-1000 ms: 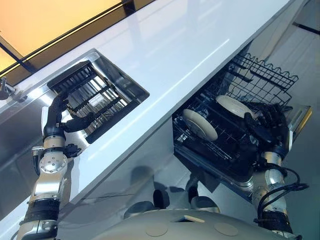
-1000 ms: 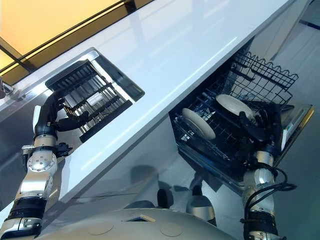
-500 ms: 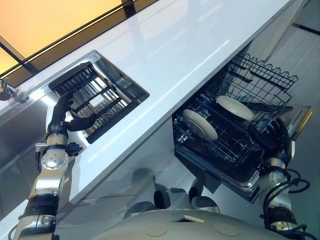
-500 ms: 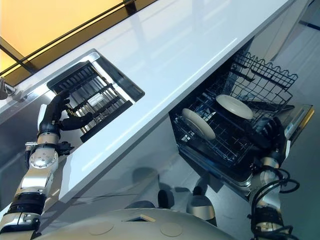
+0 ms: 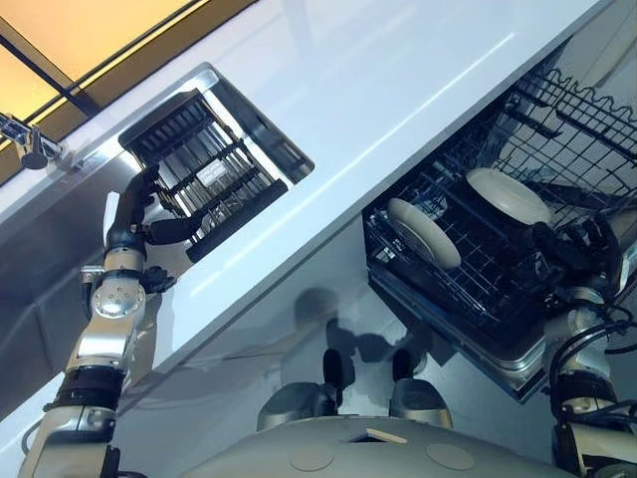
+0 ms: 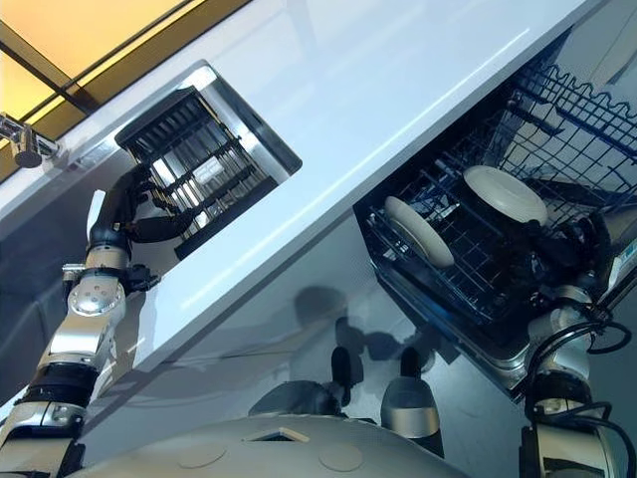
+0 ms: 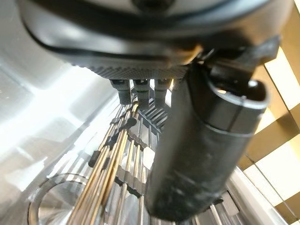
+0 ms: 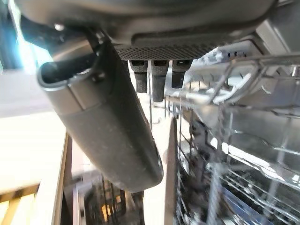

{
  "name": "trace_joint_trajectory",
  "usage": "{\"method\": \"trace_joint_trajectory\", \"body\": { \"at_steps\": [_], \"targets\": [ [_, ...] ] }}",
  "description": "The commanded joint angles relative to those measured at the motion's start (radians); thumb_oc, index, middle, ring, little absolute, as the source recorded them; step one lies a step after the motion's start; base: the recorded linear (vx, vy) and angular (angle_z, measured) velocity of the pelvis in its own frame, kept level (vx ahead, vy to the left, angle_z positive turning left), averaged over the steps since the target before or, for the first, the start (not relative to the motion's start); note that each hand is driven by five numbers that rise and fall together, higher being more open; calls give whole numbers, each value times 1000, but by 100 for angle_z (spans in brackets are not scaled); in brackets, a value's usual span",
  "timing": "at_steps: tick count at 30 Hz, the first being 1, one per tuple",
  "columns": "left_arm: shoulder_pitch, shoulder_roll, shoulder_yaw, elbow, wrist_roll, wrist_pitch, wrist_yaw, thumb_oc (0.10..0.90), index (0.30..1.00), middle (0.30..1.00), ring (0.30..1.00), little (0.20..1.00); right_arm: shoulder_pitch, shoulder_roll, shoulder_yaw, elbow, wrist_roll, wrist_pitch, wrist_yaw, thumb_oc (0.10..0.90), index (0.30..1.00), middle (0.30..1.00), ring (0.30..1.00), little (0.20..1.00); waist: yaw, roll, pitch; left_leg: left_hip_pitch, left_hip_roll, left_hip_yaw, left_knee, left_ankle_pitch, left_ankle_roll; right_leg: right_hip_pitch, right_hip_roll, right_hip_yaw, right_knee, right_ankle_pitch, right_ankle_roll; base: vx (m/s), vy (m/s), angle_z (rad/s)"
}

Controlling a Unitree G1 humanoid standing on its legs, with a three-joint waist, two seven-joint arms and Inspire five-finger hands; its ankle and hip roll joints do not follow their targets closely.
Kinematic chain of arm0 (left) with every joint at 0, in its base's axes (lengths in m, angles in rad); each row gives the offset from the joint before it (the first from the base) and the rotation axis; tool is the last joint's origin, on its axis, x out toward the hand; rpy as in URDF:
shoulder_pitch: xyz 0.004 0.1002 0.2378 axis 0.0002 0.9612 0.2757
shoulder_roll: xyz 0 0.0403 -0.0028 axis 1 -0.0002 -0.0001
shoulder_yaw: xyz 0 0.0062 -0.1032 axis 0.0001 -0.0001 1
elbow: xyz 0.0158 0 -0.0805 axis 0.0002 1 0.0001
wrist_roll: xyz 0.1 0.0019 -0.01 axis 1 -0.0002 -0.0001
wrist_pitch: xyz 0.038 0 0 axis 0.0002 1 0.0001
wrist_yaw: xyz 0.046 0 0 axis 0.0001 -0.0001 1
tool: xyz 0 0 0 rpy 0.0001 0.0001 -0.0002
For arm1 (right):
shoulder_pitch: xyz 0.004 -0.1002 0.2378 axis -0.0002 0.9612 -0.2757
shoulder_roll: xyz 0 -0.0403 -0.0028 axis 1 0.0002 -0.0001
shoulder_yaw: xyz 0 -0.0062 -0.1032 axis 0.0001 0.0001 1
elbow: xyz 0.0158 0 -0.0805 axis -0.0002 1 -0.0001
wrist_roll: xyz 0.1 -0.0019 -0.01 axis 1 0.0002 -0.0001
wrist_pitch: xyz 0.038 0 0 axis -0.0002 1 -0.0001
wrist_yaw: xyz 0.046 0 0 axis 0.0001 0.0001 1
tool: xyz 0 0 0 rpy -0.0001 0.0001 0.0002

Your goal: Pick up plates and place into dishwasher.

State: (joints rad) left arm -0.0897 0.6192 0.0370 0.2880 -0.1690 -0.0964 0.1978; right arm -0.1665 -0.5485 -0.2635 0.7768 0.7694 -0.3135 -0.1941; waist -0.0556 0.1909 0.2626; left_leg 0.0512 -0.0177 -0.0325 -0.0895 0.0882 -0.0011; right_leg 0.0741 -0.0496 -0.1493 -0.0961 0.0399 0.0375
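1. The white desk sweeps corner to corner across the head views, glossy and bare on top.
2. Under its right end sits the dishwasher, with the dark wire lower rack pulled out and a second wire basket standing behind it.
3. Over on the left there's the steel sink cut into the desk, and a dark slatted drying rack lies inside it.
4. Two white plates are in the lower rack, both standing on edge among the tines: the first plate near the rack's front corner, the second plate further back and to the right, well apart from the first.
5. The left hand is at the sink's near edge, right against the drying rack, thumb stretched out along the rack's side. In the left wrist view its fingers point straight at the rack's bars and hold nothing, so they are open.
6. The right hand hangs at the right-hand edge of the lower rack, just beside the second plate. Its wrist view shows the fingers extended beside the rack wire, thumb clear, empty-handed.
7. A small tap pokes up at the sink's far left end.
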Motion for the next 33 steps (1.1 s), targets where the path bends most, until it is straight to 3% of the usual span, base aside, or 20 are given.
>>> {"method": "trace_joint_trajectory", "body": {
  "at_steps": [1, 7, 11, 15, 23, 26, 31, 33],
  "targets": [
    [-122, 104, 12, 4, -31, -66, 60, 800, 900, 900, 900, 900, -94, -33, -7, 13, 57, -55, -134, 800, 900, 900, 900, 900, 44, -10, 30, -24, -46, 4, 43, -98, -6, -101, 40, 9, 199, -165, -6, -7, -20, 7],
    [-105, 89, 1, -21, -28, -60, 79, 800, 900, 900, 900, 900, -91, 8, -9, -24, 86, -80, -204, 800, 900, 900, 900, 900, 50, -7, 40, -32, -48, -3, 49, -97, -4, -108, 41, 3, 206, -167, -15, 12, 1, 3],
    [-97, 78, 1, -26, -28, -65, 81, 800, 900, 900, 900, 900, -90, 36, 9, -85, 32, -161, -252, 800, 900, 900, 900, 900, 50, -7, 46, -39, -51, -3, 51, -98, 1, -117, 42, 3, 208, -167, -19, 2, 3, 1],
    [-90, 62, 1, -4, -24, -88, 79, 800, 900, 900, 900, 900, -82, 75, 26, -116, 17, -170, -203, 800, 900, 900, 900, 900, 50, -11, 44, -40, -56, 1, 50, -103, 6, -121, 42, 6, 208, -165, -17, 8, 8, -1],
    [-84, 62, 23, -8, -11, -82, 44, 800, 900, 900, 900, 900, -47, 96, 97, -114, 304, 73, 439, 800, 900, 900, 900, 900, 54, -28, 45, -36, -59, 5, 52, -105, 12, -120, 38, -1, 214, -161, -16, 27, 5, -3],
    [-101, 88, 33, 2, -18, -74, 10, 800, 900, 900, 900, 900, -47, 96, 124, -135, 526, 249, 692, 800, 900, 900, 900, 900, 62, -45, 48, -37, -58, 2, 56, -108, 15, -116, 34, -10, 212, -156, -11, 24, -57, -4],
    [-147, 106, 3, 34, -25, -71, -3, 800, 900, 900, 900, 900, -117, 139, 226, -241, 762, 397, 857, 800, 900, 900, 900, 900, 82, -62, 49, -38, -58, -4, 62, -113, 19, -106, 28, -23, 200, -149, -5, 8, -22, -1],
    [-177, 107, -16, 49, -25, -64, 0, 800, 900, 900, 900, 900, -173, 171, 280, -307, 824, 399, 860, 800, 900, 900, 900, 900, 90, -67, 48, -40, -58, -4, 67, -117, 21, -103, 25, -28, 196, -147, -3, 0, 0, 0]
  ]
}}
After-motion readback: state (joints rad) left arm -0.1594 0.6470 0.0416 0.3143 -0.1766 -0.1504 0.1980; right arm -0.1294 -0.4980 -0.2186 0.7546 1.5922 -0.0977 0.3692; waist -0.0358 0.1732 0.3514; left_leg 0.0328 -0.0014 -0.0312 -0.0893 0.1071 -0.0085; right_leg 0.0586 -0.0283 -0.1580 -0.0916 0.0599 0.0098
